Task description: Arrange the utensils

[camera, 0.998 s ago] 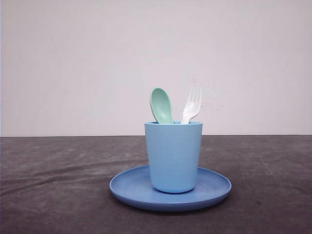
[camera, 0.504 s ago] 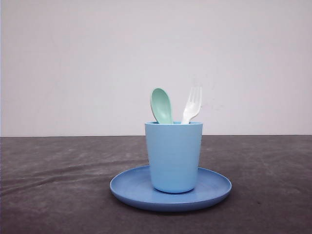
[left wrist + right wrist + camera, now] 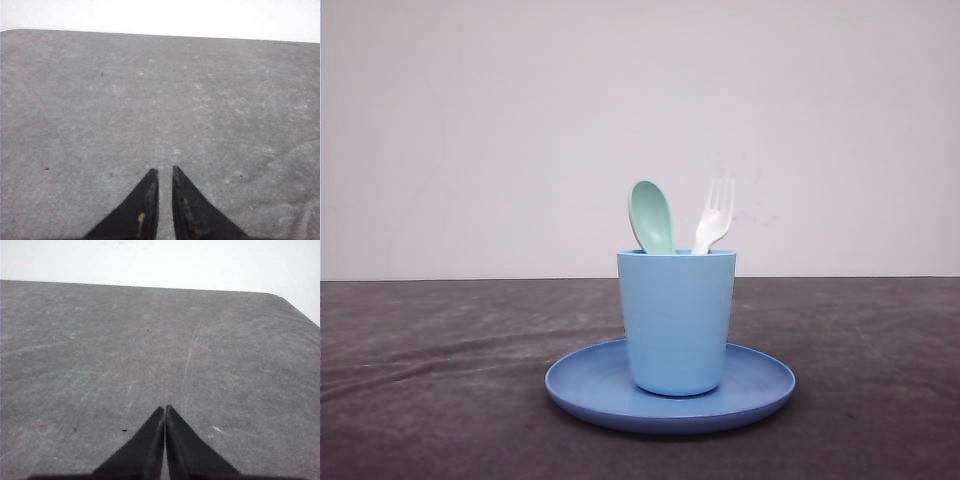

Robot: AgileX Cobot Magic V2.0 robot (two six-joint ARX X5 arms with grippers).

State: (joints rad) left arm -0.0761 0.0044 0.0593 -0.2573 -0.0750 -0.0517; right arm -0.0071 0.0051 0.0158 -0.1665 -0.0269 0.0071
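Observation:
In the front view, the mint-green spoon (image 3: 651, 216) and the white fork (image 3: 715, 215) stand upright in a light blue cup (image 3: 676, 320), bowl and tines sticking out above its rim. The cup rests on the middle of a round blue plate (image 3: 760, 385). My left gripper (image 3: 164, 170) hovers over bare grey table, its jaws nearly together with only a thin slit between them and nothing held. My right gripper (image 3: 165, 407) is shut with its tips touching, also over bare table.
The dark grey tabletop (image 3: 430, 380) stretches to both sides of the plate, and a plain white wall stands behind it. The table's far edge (image 3: 150, 286) and a rounded corner show in the right wrist view.

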